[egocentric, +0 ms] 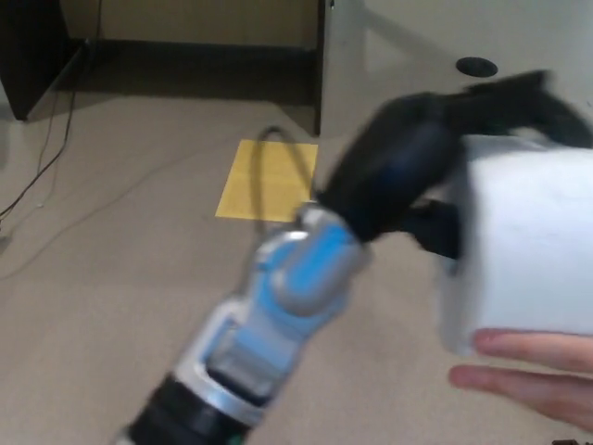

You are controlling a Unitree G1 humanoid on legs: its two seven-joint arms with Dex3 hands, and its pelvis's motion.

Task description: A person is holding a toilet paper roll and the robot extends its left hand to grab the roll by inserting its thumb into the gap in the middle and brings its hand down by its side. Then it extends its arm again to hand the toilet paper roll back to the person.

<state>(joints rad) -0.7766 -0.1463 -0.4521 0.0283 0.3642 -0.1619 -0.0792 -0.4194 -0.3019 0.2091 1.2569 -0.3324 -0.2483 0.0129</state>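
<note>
My left arm reaches across the head view from the lower left toward the right. Its black left hand (417, 162) is shut on the white toilet paper roll (523, 246) at the right edge, with a finger over the top of the roll and another part of the hand at its near end. A person's hand (528, 371) comes in from the lower right, its fingers touching the underside of the roll. The picture is blurred by motion. My right hand does not show.
A yellow sheet (269, 181) lies on the grey floor behind my arm. A dark cabinet (28, 46) stands at the back left with cables (46, 158) trailing from it. A grey panel edge (322, 74) rises at centre back, with a black round spot (476, 66) beyond.
</note>
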